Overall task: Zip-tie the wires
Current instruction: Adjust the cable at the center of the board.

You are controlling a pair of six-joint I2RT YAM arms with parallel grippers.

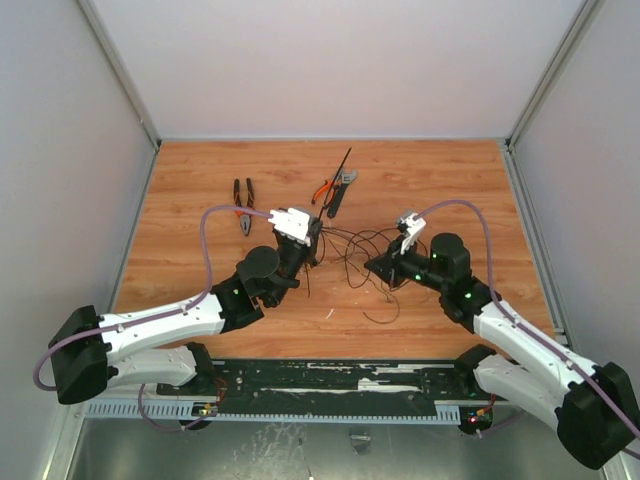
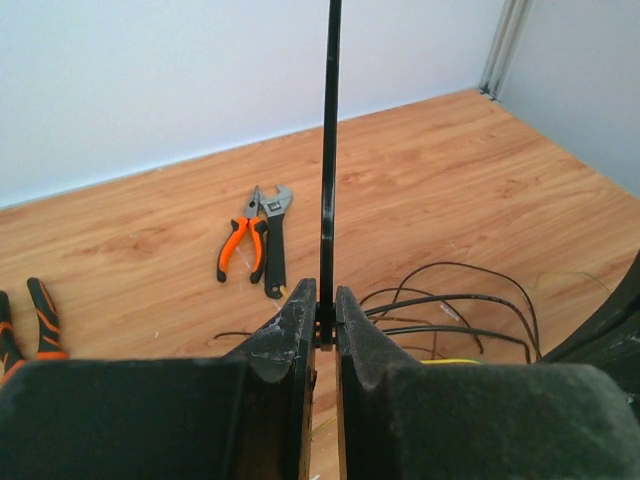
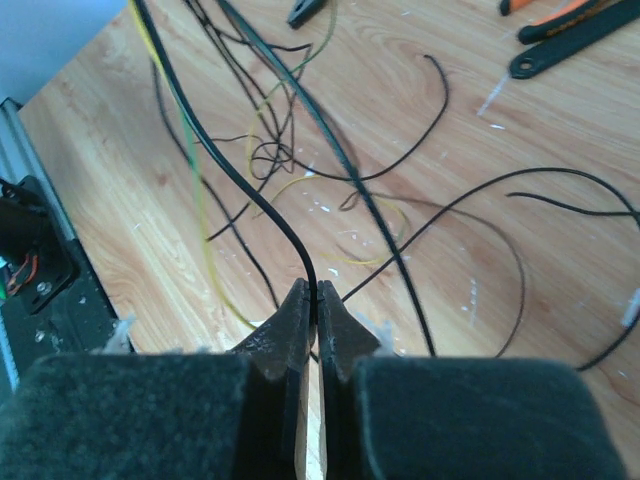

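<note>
The zip tie [image 2: 328, 150] is a straight black strip standing up from my left gripper [image 2: 326, 325], which is shut on its lower end. In the top view the zip tie [image 1: 341, 170] slants up and away from the left gripper [image 1: 310, 233]. The wires [image 1: 360, 255] lie in loose black loops, with some thin yellow strands, between the two grippers. My right gripper [image 3: 317, 305] is shut on one black wire [image 3: 240, 185], which arcs up and to the left from the fingertips. In the top view the right gripper [image 1: 377, 264] is at the right edge of the tangle. More loops [image 2: 450, 300] show in the left wrist view.
Orange-handled pliers [image 1: 324, 188] and a grey wrench [image 1: 340, 190] lie just beyond the left gripper, and show in the left wrist view too [image 2: 240, 245]. Darker pliers [image 1: 243, 205] lie at the left. White walls enclose the wooden table [image 1: 200, 180] on three sides.
</note>
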